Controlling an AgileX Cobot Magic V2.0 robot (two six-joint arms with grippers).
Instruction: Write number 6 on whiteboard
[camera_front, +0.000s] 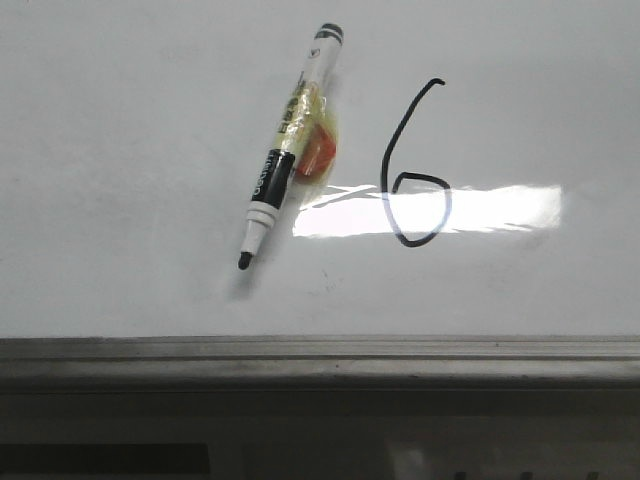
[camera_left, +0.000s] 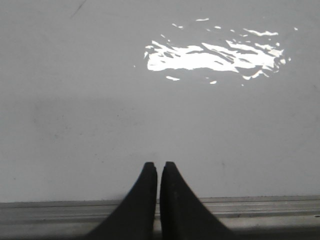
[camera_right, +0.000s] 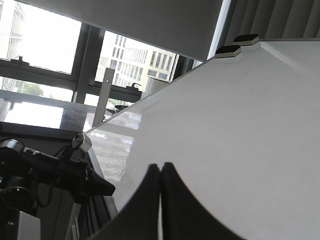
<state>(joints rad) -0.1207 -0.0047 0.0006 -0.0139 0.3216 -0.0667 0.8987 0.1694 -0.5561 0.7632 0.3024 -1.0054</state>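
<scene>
A thin black hand-drawn number 6 (camera_front: 415, 165) is seen in the front view on the large glossy white-grey whiteboard (camera_front: 120, 150), right of the board's centre. Its long axis is set close to upright in that view, leaning slightly: the hooked top end of the stem is turned toward the far edge and to the right, while the rounded loop at its base is placed nearer the grey metal frame strip (camera_front: 320, 355) that runs along the near edge. The loop is crossed by a bright rectangular glare patch (camera_front: 500, 210). To the left of the digit, apart from it, a black-and-white marker (camera_front: 288, 150) with a yellow label is laid diagonally on the board, its uncapped black tip directed toward the frame strip and leftward, its capped end toward the far side. In the left wrist view, the dark left gripper (camera_left: 158, 166) is shown with its jaws pressed together on nothing, above the frame strip and bare board; the digit is not seen there. In the right wrist view, the right gripper (camera_right: 161, 167) is likewise clenched on nothing over the board's surface, again with the digit out of sight.
</scene>
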